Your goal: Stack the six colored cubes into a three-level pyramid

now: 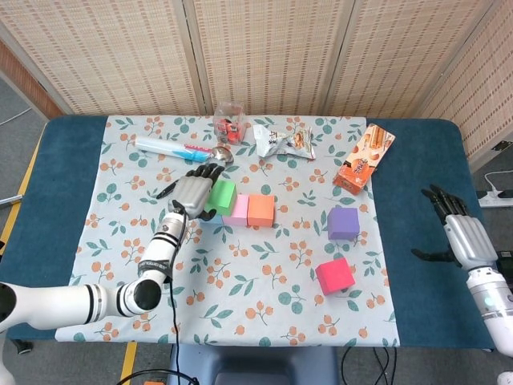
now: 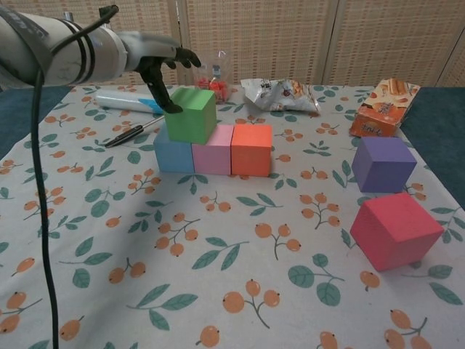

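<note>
Green cube (image 2: pixel 191 114) sits on the second level, straddling the blue cube (image 2: pixel 172 155) and pink cube (image 2: pixel 213 158), and the left hand (image 2: pixel 161 64) hangs just left of it, fingers spread, holding nothing. Right hand (image 1: pixel 458 233) idles open, well off to the side. The purple cube (image 2: pixel 382 163) looks light, rigid and probably foam (hard to be sure), so take it by opposite flat faces.

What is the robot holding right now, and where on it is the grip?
Nothing is held. The left hand hovers open just beside the green cube, which rests on the blue cube and pink cube. The right hand is open, off at the table's edge.
</note>
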Tool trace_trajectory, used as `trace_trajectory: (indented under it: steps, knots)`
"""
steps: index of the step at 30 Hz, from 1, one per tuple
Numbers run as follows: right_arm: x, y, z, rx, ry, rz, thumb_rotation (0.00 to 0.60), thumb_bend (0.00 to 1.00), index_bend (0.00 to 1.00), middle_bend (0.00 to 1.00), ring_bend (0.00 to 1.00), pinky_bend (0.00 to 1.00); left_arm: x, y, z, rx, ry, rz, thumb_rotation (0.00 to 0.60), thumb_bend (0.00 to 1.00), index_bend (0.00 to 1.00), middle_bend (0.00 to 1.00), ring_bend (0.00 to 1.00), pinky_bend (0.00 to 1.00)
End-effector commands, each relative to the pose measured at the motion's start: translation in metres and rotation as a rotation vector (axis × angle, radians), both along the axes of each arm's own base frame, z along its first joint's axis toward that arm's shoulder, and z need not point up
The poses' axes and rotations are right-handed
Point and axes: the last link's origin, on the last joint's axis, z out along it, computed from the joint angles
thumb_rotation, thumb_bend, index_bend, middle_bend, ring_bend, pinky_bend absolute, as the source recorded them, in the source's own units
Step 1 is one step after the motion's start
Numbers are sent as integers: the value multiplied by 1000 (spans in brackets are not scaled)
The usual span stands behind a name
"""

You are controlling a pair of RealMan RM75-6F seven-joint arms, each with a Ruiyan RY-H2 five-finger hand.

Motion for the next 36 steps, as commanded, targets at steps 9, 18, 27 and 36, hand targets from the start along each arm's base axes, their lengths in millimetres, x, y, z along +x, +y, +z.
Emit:
trace_trajectory:
  steps: [9,18,27,36]
  knots:
    - [5,4,20,-58,3,11,600,18,0,39,0,73,-18,25,25,-117,78,-187,600,326,74,64,69,168]
    - [1,14,28,-87,7,-16,600,18,0,39,0,73,-24,36,15,-207,102,-192,600,327,36,15,21,154]
    - [-3,16,21,-74,-3,-34,600,18,0,39,0,73,-22,42,-1,-227,58,-191,600,324,107,80,65,153]
    - [-8,17,20,-76,-4,-48,600,18,0,39,0,73,-21,48,-13,-169,13,-204,600,326,288,304,234,180]
